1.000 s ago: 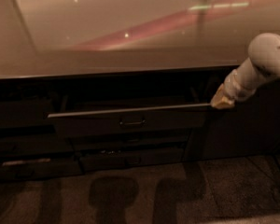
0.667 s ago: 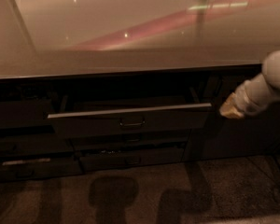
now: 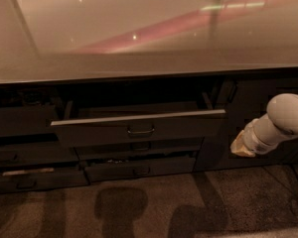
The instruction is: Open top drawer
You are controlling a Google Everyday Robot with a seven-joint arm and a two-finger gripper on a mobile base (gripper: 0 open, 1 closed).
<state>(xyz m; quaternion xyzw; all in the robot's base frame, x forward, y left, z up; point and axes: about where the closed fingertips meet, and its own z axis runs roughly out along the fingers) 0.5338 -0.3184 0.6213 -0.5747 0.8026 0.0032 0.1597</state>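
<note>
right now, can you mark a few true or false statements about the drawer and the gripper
1. The top drawer stands pulled out from the cabinet. True.
2. The gripper is on the drawer's handle. False: it is off to the right of the drawer, apart from it.
3. The countertop above the drawer is glossy and shows reflected light. True.
4. The gripper hangs above the countertop. False: it is below the counter's edge, in front of the dark cabinet front.
</note>
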